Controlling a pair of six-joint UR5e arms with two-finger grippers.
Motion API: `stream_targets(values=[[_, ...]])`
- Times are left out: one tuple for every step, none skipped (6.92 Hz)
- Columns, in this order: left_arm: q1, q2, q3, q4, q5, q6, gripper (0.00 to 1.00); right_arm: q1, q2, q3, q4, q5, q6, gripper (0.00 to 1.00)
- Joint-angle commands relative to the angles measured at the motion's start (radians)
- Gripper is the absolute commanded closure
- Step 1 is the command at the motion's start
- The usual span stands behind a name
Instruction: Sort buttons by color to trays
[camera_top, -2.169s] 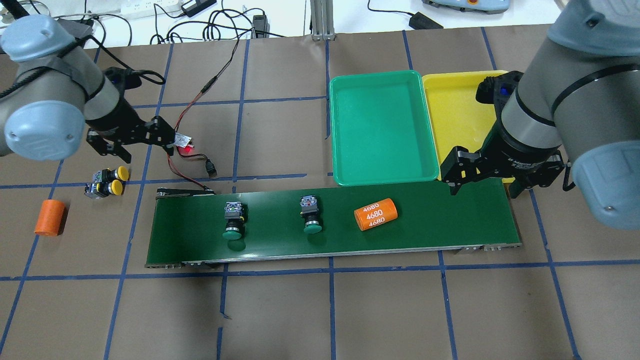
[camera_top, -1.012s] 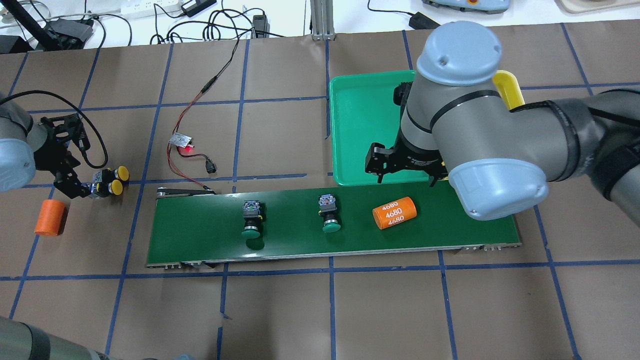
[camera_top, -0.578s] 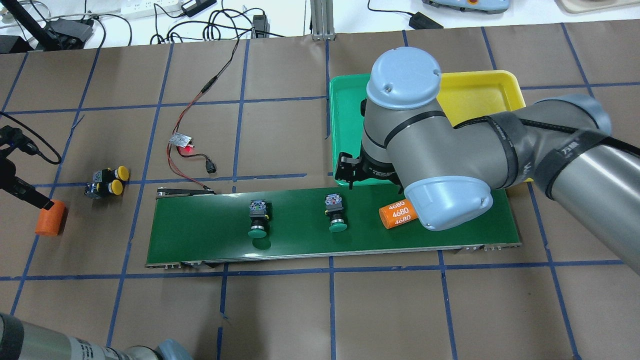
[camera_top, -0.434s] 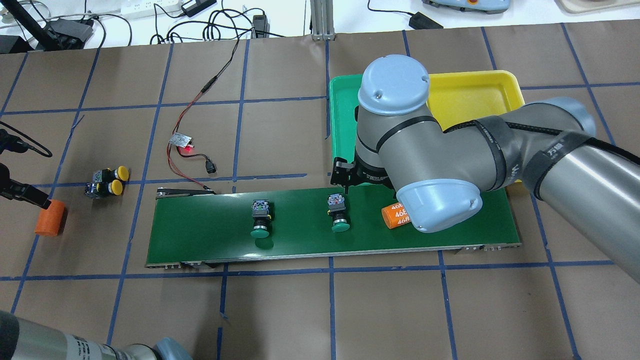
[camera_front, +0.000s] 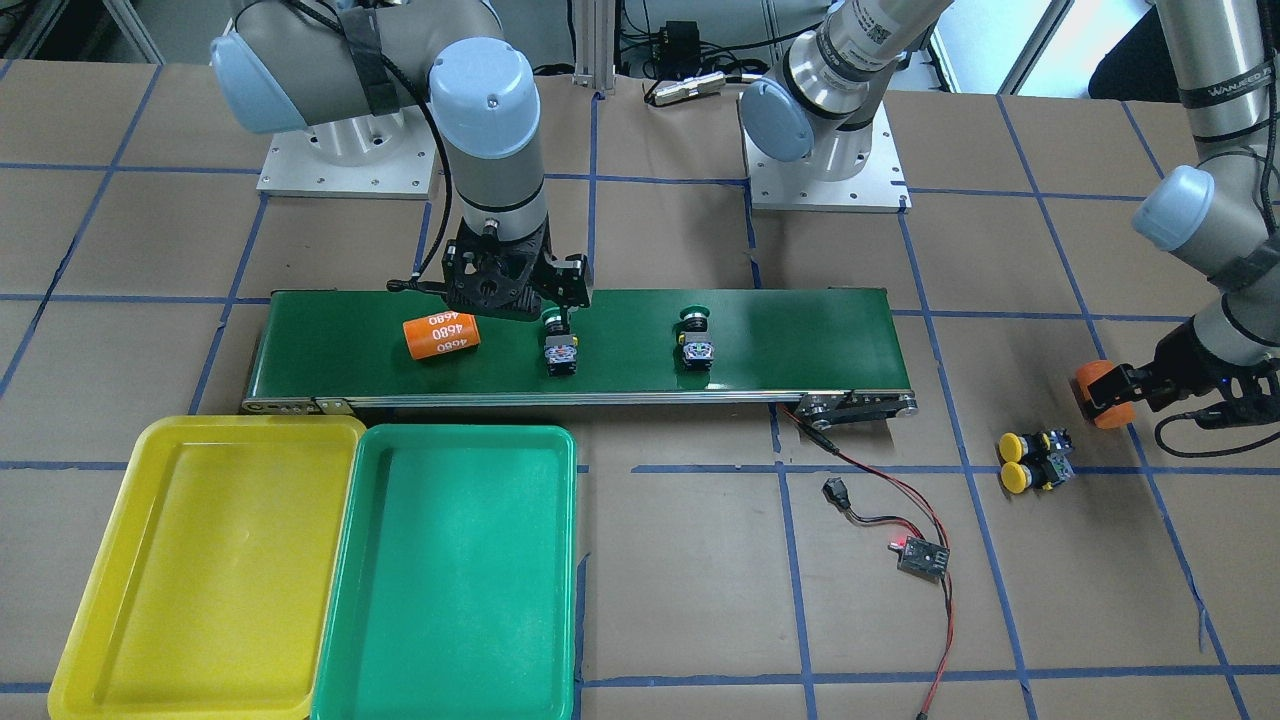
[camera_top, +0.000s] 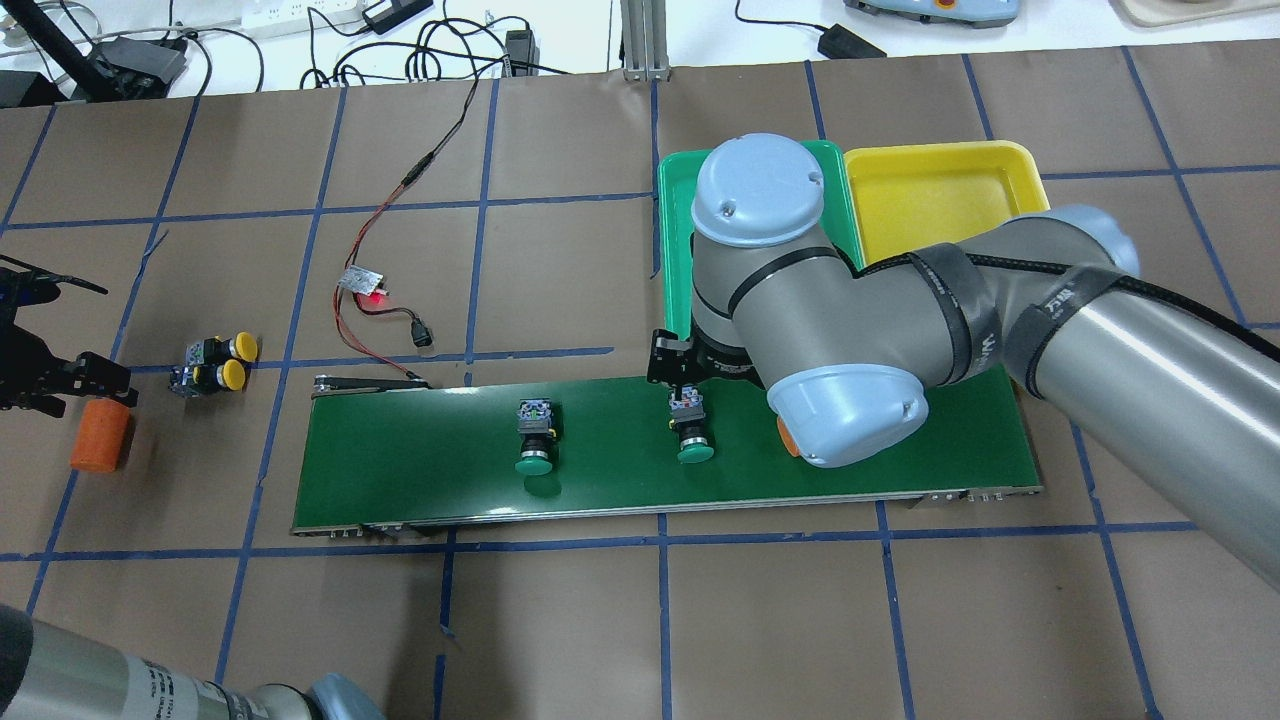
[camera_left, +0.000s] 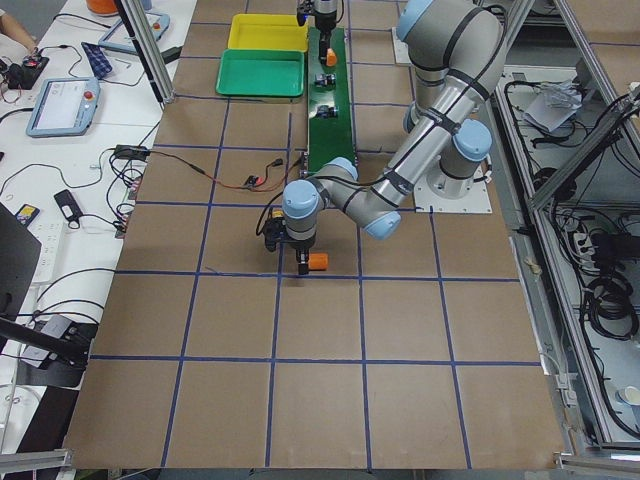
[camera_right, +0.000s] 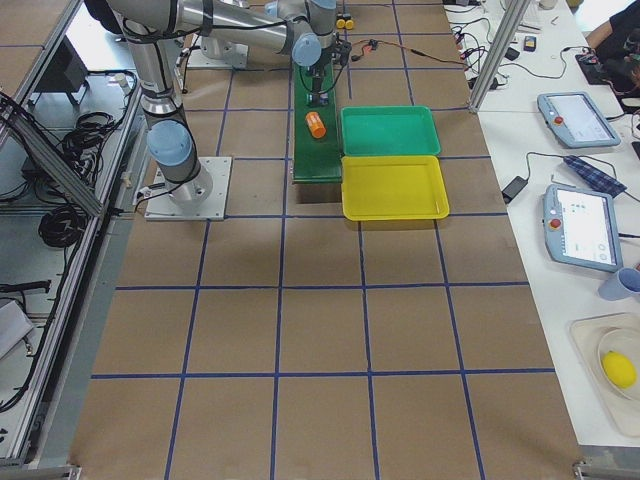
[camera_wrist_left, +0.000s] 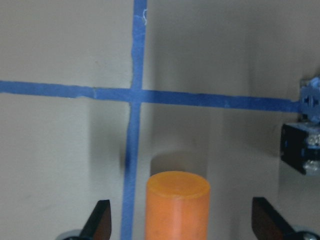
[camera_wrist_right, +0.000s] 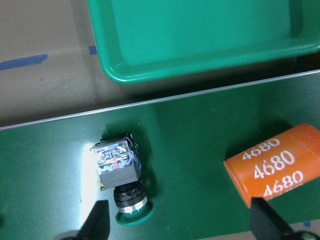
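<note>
1. Front view: we see the right gripper (camera_front: 518, 303), jaws wide apart, over a green button (camera_front: 560, 350) on the belt (camera_front: 800, 335), left of the middle.
2. Overhead view: two yellow buttons (camera_top: 232, 375) lie far left. The green tray (camera_top: 675, 230) and yellow tray (camera_top: 940, 190) sit upper right.
3. Left wrist view: the left gripper (camera_wrist_left: 183, 220), jaws wide apart, sits around an orange cylinder (camera_wrist_left: 177, 197) at the bottom.

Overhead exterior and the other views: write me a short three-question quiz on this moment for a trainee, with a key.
1. True or false: both green buttons lie on the conveyor belt.
2. In the left wrist view, what stands between the fingers of the left gripper? A) the plain orange cylinder B) a yellow button C) the circuit board
3. Fill in: the yellow tray and the green tray together hold ____ buttons.
Key: 1 true; 2 A; 3 zero.
</note>
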Motion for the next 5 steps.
stream_targets(values=[[0.009, -0.007, -0.015, -0.018, -0.004, -0.011, 0.21, 0.036, 0.065, 0.006, -0.045, -0.012, 0.035, 0.0], [0.012, -0.009, -0.02, -0.018, -0.004, 0.004, 0.57, 0.036, 0.076, 0.003, -0.045, -0.015, 0.026, 0.0], [0.012, -0.015, -0.022, -0.018, 0.016, 0.092, 0.63, 0.036, 0.081, 0.004, -0.044, -0.016, 0.025, 0.0], [0.011, -0.004, -0.008, -0.038, 0.034, 0.099, 0.91, 0.033, 0.102, 0.003, -0.045, -0.018, 0.025, 0.0], [0.001, 0.031, 0.021, -0.145, 0.054, 0.099, 1.0, 0.03, 0.116, 0.003, -0.045, -0.018, 0.028, 0.0]])
